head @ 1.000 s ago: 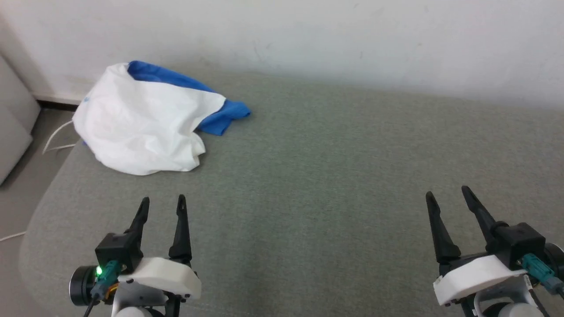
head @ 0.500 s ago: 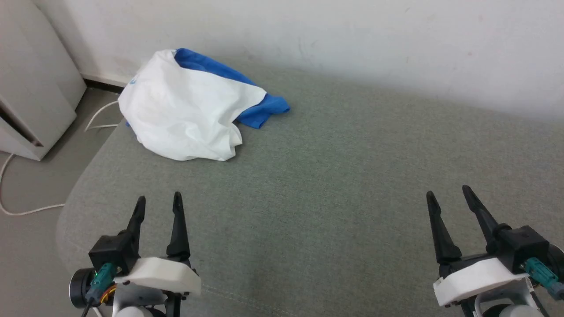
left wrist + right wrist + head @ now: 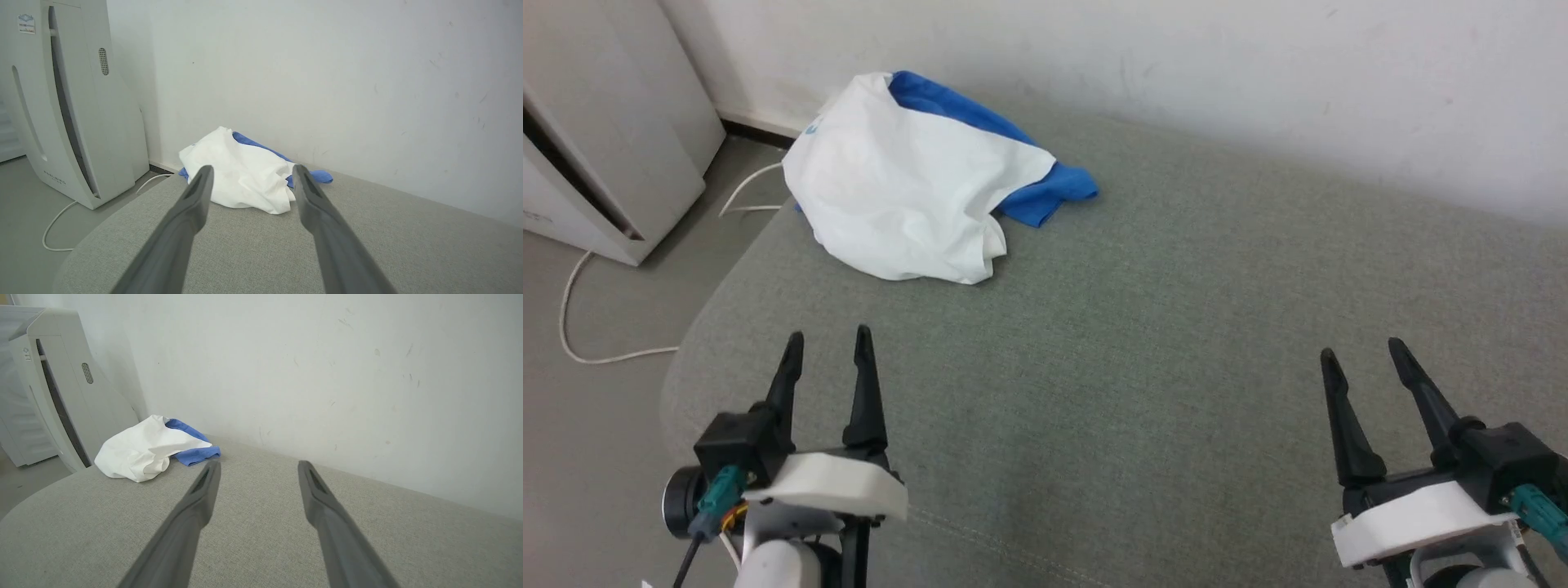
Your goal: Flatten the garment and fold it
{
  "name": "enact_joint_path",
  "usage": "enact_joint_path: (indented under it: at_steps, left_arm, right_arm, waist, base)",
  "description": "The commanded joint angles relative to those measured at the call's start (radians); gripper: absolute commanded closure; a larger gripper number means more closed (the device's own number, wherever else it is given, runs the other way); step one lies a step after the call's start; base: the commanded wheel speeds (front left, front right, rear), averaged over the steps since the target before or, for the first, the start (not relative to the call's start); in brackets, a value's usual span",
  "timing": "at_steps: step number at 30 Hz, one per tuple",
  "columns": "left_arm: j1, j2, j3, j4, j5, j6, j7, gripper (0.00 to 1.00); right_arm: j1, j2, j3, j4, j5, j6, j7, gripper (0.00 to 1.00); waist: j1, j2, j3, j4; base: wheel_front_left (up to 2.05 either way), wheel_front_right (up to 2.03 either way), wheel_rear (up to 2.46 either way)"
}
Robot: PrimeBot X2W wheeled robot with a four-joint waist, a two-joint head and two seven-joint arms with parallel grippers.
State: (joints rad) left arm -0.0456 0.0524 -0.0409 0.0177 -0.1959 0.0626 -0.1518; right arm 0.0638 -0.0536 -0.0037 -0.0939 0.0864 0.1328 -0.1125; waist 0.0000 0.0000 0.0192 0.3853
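The garment [image 3: 907,204] lies at the far left corner of the table [image 3: 1143,327], just before the wall [image 3: 1258,82]. The left claw [image 3: 828,333] and the right claw [image 3: 1363,348] hang over the table's near side, well apart from the garment. Left of the table an appliance [image 3: 596,147] stands on the floor [image 3: 572,457], a cable [image 3: 572,327] beside it.

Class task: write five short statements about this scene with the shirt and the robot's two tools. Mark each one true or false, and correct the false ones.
1. The garment lies crumpled on the grey padded surface, close to the wall. True.
2. The left tool is shut on the garment. False: it is open and well apart from the garment.
3. The right tool is open and holds nothing. True.
4. The garment is spread out flat. False: it is bunched up, with the white part lying over the blue.
5. A white cable lies on the floor. True.
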Motion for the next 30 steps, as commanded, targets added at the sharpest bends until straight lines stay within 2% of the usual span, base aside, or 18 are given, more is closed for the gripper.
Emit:
enact_joint_path:
  at_steps: [1,11,21,26,30]
  left_arm:
    - [-0.035,-0.001,-0.002,0.005,-0.017,0.004,-0.013,0.0]
    - [-0.205,-0.002,0.027,0.024,-0.021,-0.009,-0.034,0.0]
    - [-0.456,0.008,0.086,0.147,-0.021,-0.05,-0.053,0.0]
    - [-0.635,0.073,0.101,0.282,-0.023,-0.067,-0.042,0.0]
    - [-0.774,0.14,0.102,0.402,-0.024,-0.075,0.036,0.0]
  right_arm:
    - [0.008,0.002,-0.005,-0.015,0.0,-0.001,-0.004,0.0]
    - [-0.013,0.002,-0.005,-0.078,-0.023,-0.001,0.019,0.0]
    - [-0.064,-0.009,-0.002,-0.131,-0.033,-0.002,0.028,0.0]
    - [-0.109,-0.03,0.015,-0.153,-0.017,-0.002,0.025,0.0]
    - [-0.134,-0.043,0.017,-0.159,-0.001,-0.002,0.017,0.0]
  waist:
    - [0.0,0.0,0.017,0.007]
    - [0.0,0.0,0.113,-0.022]
    - [0.0,0.0,0.236,-0.081]
    - [0.0,0.0,0.32,-0.14]
    - [0.0,0.0,0.382,-0.188]
  base:
    - [0.0,0.0,0.0]
    - [0.0,0.0,0.0]
    - [0.0,0.0,0.0]
    - [0.0,0.0,0.0]
    - [0.0,0.0,0.0]
